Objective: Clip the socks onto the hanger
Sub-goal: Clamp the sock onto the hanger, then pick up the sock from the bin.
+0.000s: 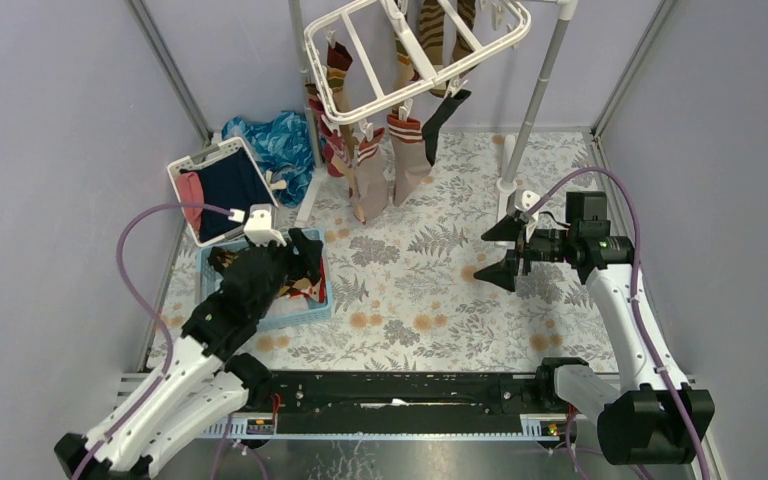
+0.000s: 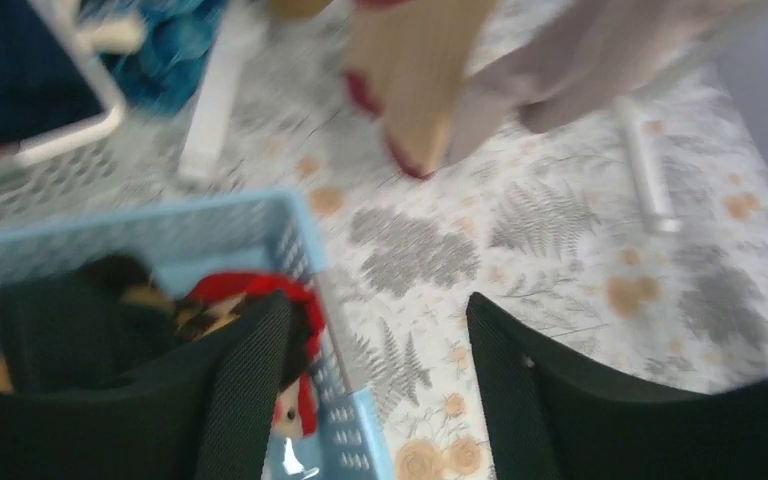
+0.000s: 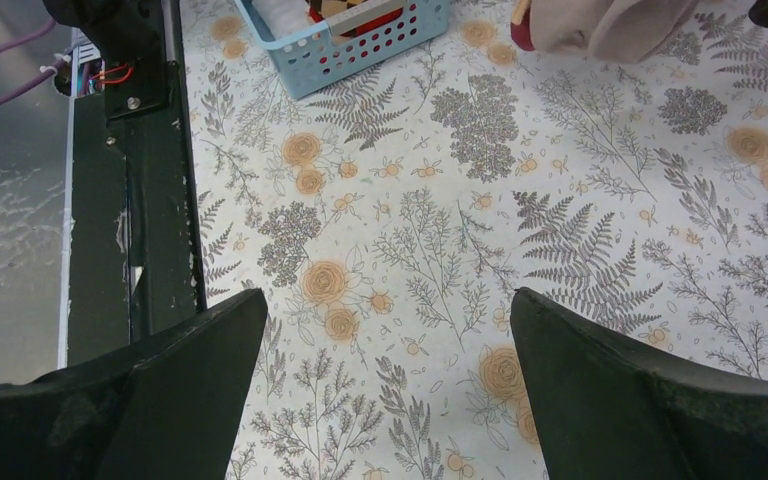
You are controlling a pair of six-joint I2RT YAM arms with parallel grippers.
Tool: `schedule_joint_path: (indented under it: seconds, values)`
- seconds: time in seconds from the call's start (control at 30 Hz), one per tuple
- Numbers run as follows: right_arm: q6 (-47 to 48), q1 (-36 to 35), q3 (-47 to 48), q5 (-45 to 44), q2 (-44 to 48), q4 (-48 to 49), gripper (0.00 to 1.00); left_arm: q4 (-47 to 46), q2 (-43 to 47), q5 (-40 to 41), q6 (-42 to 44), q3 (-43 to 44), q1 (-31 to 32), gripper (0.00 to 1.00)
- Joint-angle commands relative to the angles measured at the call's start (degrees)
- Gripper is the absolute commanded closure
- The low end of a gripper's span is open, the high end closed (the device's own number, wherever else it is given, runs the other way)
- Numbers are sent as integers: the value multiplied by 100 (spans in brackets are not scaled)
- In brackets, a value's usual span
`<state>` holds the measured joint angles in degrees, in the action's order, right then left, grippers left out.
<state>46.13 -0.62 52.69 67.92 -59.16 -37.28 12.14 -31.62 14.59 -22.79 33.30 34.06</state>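
Note:
The white hanger (image 1: 415,50) stands at the back with several socks clipped on: tan ones with red-striped cuffs (image 1: 410,160), striped ones (image 1: 430,30) and a black one (image 1: 443,112). More socks (image 2: 250,292) lie in the small blue basket (image 2: 160,228). My left gripper (image 1: 308,255) is open and empty, well above that basket's right edge; in the left wrist view (image 2: 380,335) one finger is over the socks and the other over the cloth. My right gripper (image 1: 495,252) is open and empty above the floral table, as its wrist view (image 3: 388,315) shows.
A white slotted laundry basket (image 1: 185,175) with navy and pink garments stands at the back left, with a shiny blue cloth (image 1: 275,140) beside it. The hanger's pole (image 1: 540,90) and its foot (image 1: 508,185) stand just behind my right gripper. Grey walls close in both sides.

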Motion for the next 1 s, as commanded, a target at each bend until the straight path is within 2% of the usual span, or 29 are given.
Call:
schedule_joint_path:
  seconds: [0.0, 0.03, 0.13, 0.23, 0.27, 0.37, 0.57, 0.67, 0.8, 0.9, 0.97]
  values:
    - [457, 27, 33, -61, -90, -285, 0, 1718, -807, 2227, -963, 526, -31, 46]
    - [530, 27, 58, -93, -114, -366, 0, 1824, -941, 2603, -1340, 526, -34, 55]
    - [709, 27, 142, -203, -188, -569, 1, 2087, -1255, 3134, -2158, 435, -40, 65]
    - [754, 28, 162, -261, -231, -625, 1, 2780, -1474, 3931, -3216, 415, -49, 65]
    - [794, 27, 163, -254, -248, -659, 1, 3088, -1530, 4189, -3806, 418, -53, 64]
    - [938, 27, 195, -204, -333, -805, 1, 3666, -1647, 4485, -4642, 400, -87, 61]
    - [1073, 28, 216, -184, -363, -919, 1, 3537, -1965, 4652, -4830, 289, -301, 53]
    - [1095, 27, 224, -174, -351, -954, 1, 3199, -2256, 4518, -4755, 220, -506, 53]
    - [1100, 27, 220, -150, -313, -956, 1, 2403, -2344, 4080, -4221, 45, -792, 56]
    - [1100, 27, 216, -131, -278, -952, 1, 1895, -2238, 3521, -3934, -156, -1015, 66]
    - [1100, 32, 217, -122, -247, -956, 1, 1713, -2081, 3262, -3806, -262, -1073, 83]
